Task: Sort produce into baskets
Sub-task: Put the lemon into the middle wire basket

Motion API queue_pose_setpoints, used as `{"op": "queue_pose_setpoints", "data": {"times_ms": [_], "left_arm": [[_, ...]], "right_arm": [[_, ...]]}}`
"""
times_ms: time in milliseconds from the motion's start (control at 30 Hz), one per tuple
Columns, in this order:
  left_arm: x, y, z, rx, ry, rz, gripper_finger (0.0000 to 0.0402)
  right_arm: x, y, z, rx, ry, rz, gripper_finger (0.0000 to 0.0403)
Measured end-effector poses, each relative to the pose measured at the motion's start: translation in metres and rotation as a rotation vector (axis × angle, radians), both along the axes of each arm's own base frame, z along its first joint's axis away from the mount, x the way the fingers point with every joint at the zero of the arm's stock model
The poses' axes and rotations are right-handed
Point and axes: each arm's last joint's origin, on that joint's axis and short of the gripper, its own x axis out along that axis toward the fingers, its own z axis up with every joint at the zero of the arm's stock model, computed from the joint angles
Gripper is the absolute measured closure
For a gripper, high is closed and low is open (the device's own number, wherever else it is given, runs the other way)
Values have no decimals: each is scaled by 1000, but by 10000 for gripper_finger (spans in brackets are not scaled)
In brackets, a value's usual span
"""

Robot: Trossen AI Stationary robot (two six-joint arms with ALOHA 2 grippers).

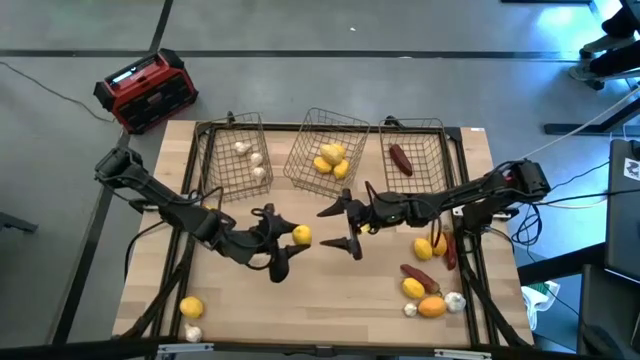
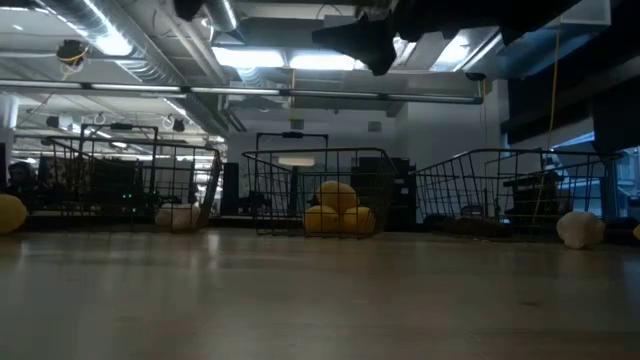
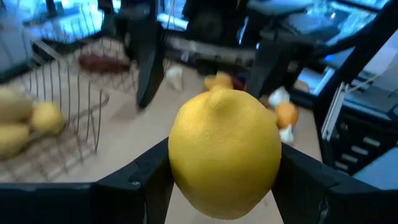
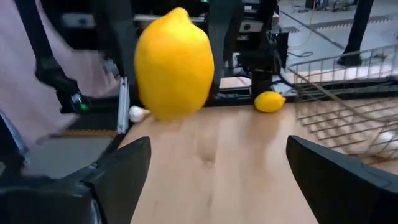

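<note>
My left gripper is shut on a yellow lemon above the middle of the table. My right gripper stands open just to the lemon's right, facing it, with nothing between its fingers; the lemon shows ahead of it. Three wire baskets stand along the far edge: the left one holds white bulbs, the middle one lemons, the right one a dark red piece. My left gripper pinches the lemon by its two opposite sides between its two fingers. The fingers reach in nearly level from the table's left. The lemon is lifted clear of the table, its pointed end up.
Loose produce lies at the front right: lemons, an orange piece, white bulbs and dark red pieces. A lemon and a bulb lie front left. A red-and-black box sits beyond the far left corner.
</note>
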Motion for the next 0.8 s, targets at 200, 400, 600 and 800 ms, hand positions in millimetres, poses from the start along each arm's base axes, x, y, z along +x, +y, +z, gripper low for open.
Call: {"op": "queue_pose_setpoints", "data": {"times_ms": [200,400,600,800], "left_arm": [[16,2,-1,55,-68,-2,182],[21,8,-2,70,-69,15,182],[21,7,-4,55,-61,15,182],[21,7,-3,28,-74,24,182]], "right_arm": [[12,5,-6,76,14,58,31],[17,6,-4,81,-15,88,31],[17,6,3,71,-86,91,31],[17,5,3,49,-93,75,58]]}}
